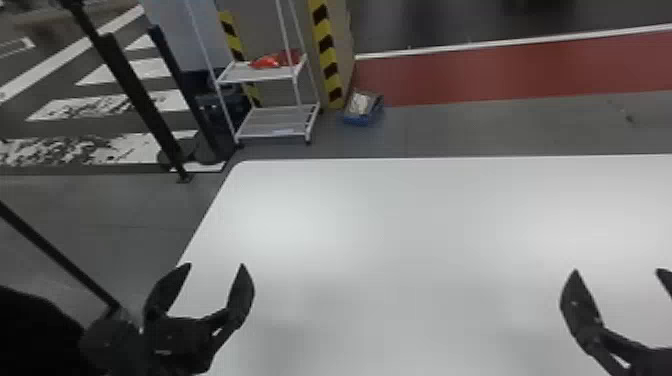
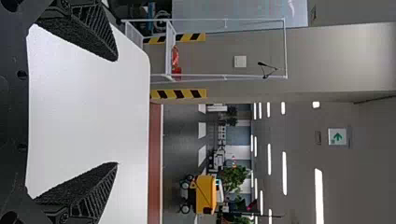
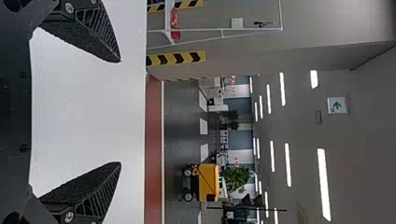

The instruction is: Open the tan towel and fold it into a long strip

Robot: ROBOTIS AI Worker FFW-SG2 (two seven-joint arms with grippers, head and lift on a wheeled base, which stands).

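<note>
My left gripper (image 1: pixel 215 265) is over the near left edge of the white table (image 1: pixel 410 230), its two black fingers spread wide. Toward the near right is my right gripper (image 1: pixel 619 270), also open, above the tabletop. In the left wrist view the left gripper (image 2: pixel 116 111) has nothing between its fingers, and the white tabletop (image 2: pixel 88 112) lies beyond them. The right gripper (image 3: pixel 120 112) in the right wrist view is likewise apart and holds nothing, with the table (image 3: pixel 88 107) behind its fingers.
Past the table's far left corner stands a white wheeled rack (image 1: pixel 275 120) with a red item on its shelf. A blue box (image 1: pixel 362 107) sits on the floor beside a striped post (image 1: pixel 327 55). Black posts (image 1: pixel 140 100) rise at the left.
</note>
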